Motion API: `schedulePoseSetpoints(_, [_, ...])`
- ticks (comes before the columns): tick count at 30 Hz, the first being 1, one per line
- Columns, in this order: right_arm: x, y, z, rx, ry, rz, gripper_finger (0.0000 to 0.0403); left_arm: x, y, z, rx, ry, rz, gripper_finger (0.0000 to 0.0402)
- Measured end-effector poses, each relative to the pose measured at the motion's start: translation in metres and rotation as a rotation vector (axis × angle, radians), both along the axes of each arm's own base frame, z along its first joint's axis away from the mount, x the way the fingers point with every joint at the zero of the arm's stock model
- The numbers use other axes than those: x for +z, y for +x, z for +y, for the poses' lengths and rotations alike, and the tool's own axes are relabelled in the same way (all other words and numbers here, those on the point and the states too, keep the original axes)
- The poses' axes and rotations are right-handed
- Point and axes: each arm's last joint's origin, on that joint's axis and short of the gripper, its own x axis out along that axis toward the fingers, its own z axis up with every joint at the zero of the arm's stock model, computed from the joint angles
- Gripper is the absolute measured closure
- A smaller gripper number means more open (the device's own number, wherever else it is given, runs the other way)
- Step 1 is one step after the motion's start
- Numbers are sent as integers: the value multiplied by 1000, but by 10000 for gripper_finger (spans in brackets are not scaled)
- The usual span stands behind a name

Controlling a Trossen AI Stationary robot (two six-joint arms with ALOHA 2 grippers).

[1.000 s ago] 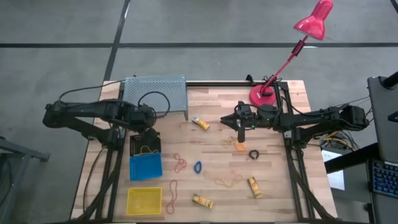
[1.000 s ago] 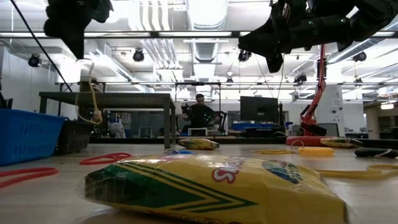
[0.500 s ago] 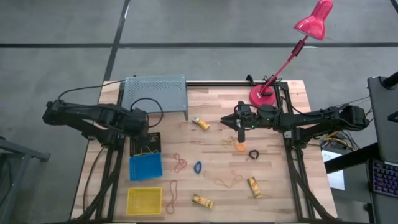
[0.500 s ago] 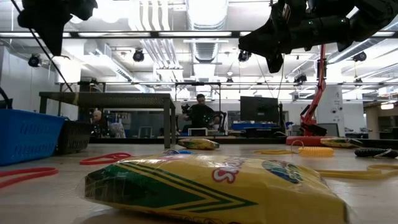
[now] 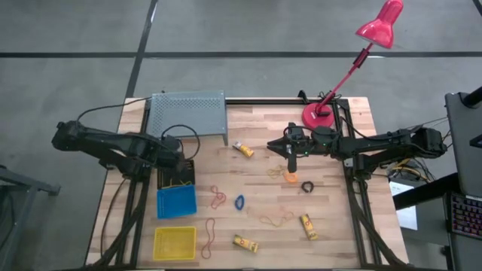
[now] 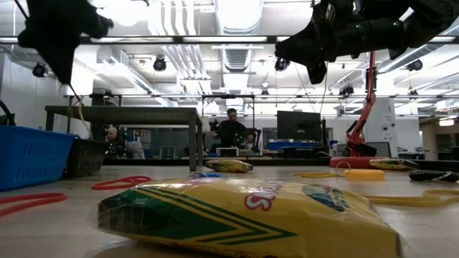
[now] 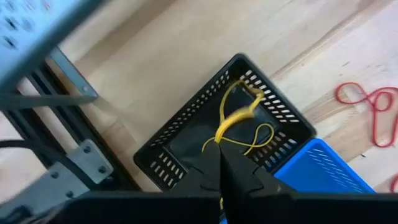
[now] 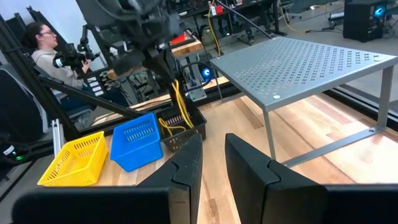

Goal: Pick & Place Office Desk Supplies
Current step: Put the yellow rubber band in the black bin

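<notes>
1. Status: left gripper (image 7: 222, 163) is clamped on a yellow rubber band (image 7: 236, 121), hanging it over the black bin (image 7: 186, 140) at the worktop's left side. A second yellow loop already lies in that bin.
2. Right gripper (image 5: 292, 156) hovers above the worktop (image 5: 256, 181) centre-right, near the lamp base. Its fingers (image 8: 186, 168) stand a little apart with nothing visible between them.
3. Risk: the band dangles long and slack. If it's released off-centre it could drape over the bin's rim or snag in the mesh wall instead of dropping in.
4. Risk: the band may cling to the closed fingertips on release and get dragged back out when the arm lifts.
5. Risk: the blue bin (image 5: 176, 201) touches the black one, so a small sideways drift puts the band in the wrong bin.
6. Remaining supplies, loose on the worktop:
   - red band loops (image 5: 218, 197)
   - blue ring (image 5: 239, 202)
   - black ring (image 5: 307, 186)
   - orange piece (image 5: 291, 178)
   - yellow bands (image 5: 277, 220)
   - three crayon boxes (image 5: 245, 243)
7. Surroundings: grey perforated stand (image 5: 188, 113) sits just behind the left arm and limits retreat room. Pink lamp (image 5: 354, 60) is behind the right arm. Yellow bin (image 5: 175, 242) is at the front left.
8. A person sits in the room beyond, clear of the worktop.
</notes>
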Motion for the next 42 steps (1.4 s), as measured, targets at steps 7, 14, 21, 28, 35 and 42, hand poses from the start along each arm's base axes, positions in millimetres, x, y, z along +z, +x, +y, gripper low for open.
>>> schedulePoseSetpoints(7, [0,0,0,0,0,0,335,-33,-1,-2,84,-66,17,401])
schedulePoseSetpoints(14, [0,0,0,0,0,0,335,-59,3,-3,86,-121,-41,401])
schedulePoseSetpoints(21, [0,0,0,-1,0,0,335,-86,-4,-2,86,-125,-16,401])
schedulePoseSetpoints(28, [0,0,0,0,0,0,335,-96,-4,-3,81,-149,-46,398])
schedulePoseSetpoints(35, [0,0,0,0,0,0,335,-96,-4,-3,65,-152,-45,341])
schedulePoseSetpoints(42, [0,0,0,0,0,0,335,-95,-4,-3,60,-153,-39,275])
